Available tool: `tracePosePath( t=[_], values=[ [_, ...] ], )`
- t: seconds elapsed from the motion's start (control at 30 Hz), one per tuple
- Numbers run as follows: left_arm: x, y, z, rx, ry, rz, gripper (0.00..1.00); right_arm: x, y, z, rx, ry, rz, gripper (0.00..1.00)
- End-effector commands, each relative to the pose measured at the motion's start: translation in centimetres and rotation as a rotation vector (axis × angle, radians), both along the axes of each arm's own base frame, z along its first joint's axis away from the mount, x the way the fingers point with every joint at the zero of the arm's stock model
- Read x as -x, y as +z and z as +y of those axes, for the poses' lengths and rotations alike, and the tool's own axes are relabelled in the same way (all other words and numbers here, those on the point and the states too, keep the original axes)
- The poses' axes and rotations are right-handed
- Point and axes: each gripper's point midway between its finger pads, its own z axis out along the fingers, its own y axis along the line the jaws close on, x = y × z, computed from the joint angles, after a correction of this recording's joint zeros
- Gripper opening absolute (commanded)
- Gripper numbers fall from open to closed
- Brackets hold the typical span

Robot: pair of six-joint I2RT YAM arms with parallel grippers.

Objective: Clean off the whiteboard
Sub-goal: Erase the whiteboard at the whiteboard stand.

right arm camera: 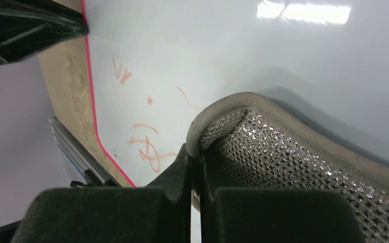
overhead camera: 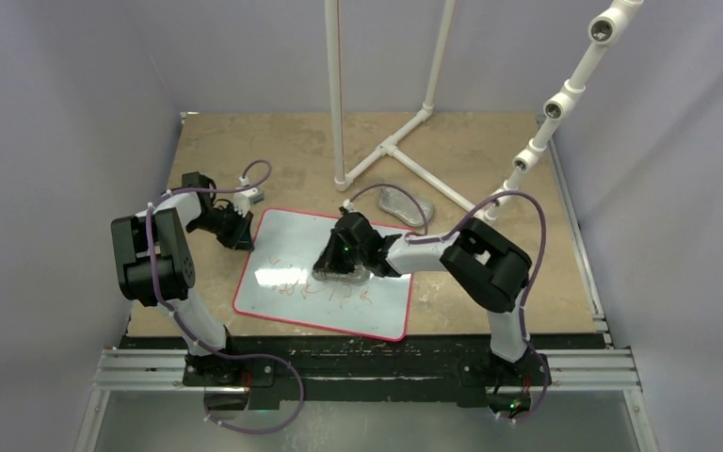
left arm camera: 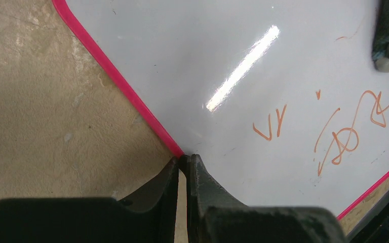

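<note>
Wrist views alone reveal left jaws pinching the whiteboard (left arm camera: 182, 50) rim, right jaws clamping a silvery pad (right arm camera: 294, 167).

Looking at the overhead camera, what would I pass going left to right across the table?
Left arm's elbow → left gripper → whiteboard → right arm's elbow → slanted white pipe. The right gripper and its pad sit over the whiteboard, so they are left out.

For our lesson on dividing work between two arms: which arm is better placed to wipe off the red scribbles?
Right: the right claw grips the silvery pad on the whiteboard beside the scribbles; the left claw pinches the board's rim.
</note>
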Motion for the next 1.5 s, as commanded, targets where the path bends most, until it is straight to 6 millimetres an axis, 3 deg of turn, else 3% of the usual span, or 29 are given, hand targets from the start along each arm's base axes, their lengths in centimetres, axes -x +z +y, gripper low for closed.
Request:
tracePosePath(
  t=[0.0,0.1,0.17,0.27,0.33,0.4,0.47,0.5,0.53,0.6,0.67,0.73,0.8,0.93,1.0,1.1,1.13,1.2,1.4,1.47],
  values=[
    [5.0,-4.1,1.1,-0.108,-0.056,0.194,0.0,-0.1,-3.7,2.9,0.076,0.114,0.012,0.0],
    [5.0,-4.0,1.2,-0.113,-0.054,0.196,0.0,-0.7,-1.9,9.8,-0.07,0.223,-0.002,0.0],
    [4.9,-3.9,1.3,-0.119,-0.055,0.194,0.0,-0.5,-1.0,13.2,-0.132,0.287,-0.004,0.0],
    [4.7,-3.8,1.4,-0.125,-0.056,0.192,0.0,0.8,-1.0,14.5,-0.182,0.353,0.065,0.0],
    [4.7,-3.8,1.6,-0.131,-0.059,0.191,0.0,1.1,-1.4,12.8,-0.147,0.343,0.085,0.0],
    [4.6,-3.8,1.7,-0.136,-0.061,0.186,0.0,0.7,-2.3,9.1,-0.069,0.291,0.087,0.0],
    [4.5,-3.8,1.7,-0.137,-0.063,0.182,0.0,1.9,-4.6,3.4,0.044,0.227,0.121,0.0],
    [4.4,-3.7,1.8,-0.138,-0.064,0.178,0.0,1.7,-4.2,1.8,0.067,0.2,0.105,0.0],
    [4.4,-3.7,1.7,-0.137,-0.064,0.177,0.0,2.7,-5.5,-1.5,0.137,0.167,0.125,0.0],
    [4.4,-3.7,1.6,-0.131,-0.065,0.179,0.0,3.7,-6.3,-5.4,0.223,0.127,0.12,0.0],
    [4.4,-3.6,1.6,-0.127,-0.064,0.179,0.0,4.4,-6.9,-7.6,0.285,0.111,0.116,0.0],
    [4.4,-3.5,1.5,-0.125,-0.064,0.178,0.0,4.4,-7.4,-7.8,0.296,0.129,0.106,0.0],
    [4.4,-3.5,1.5,-0.127,-0.064,0.176,0.0,3.7,-7.3,-5.7,0.257,0.157,0.089,0.0],
    [4.4,-3.3,1.6,-0.133,-0.063,0.174,0.0,3.8,-4.6,3.9,0.088,0.369,0.042,0.0],
    [4.4,-3.2,1.6,-0.135,-0.062,0.174,0.0,5.3,-3.6,8.4,0.037,0.505,0.037,0.0],
    [4.2,-3.0,1.7,-0.138,-0.063,0.17,0.0,7.9,-2.9,11.4,0.041,0.633,0.023,0.0],
    [4.2,-2.9,1.7,-0.14,-0.062,0.167,0.0,8.4,-3.0,11.1,0.047,0.645,0.03,0.0],
    [4.1,-2.9,1.9,-0.145,-0.063,0.164,0.0,10.2,-3.9,8.6,0.064,0.654,0.092,0.0],
    [4.0,-2.9,2.0,-0.151,-0.069,0.162,0.0,11.6,-6.2,-3.3,0.191,0.491,0.197,0.0],
    [4.0,-2.9,2.0,-0.148,-0.07,0.161,0.0,11.7,-6.7,-6.1,0.239,0.444,0.195,0.0]
  ],
)
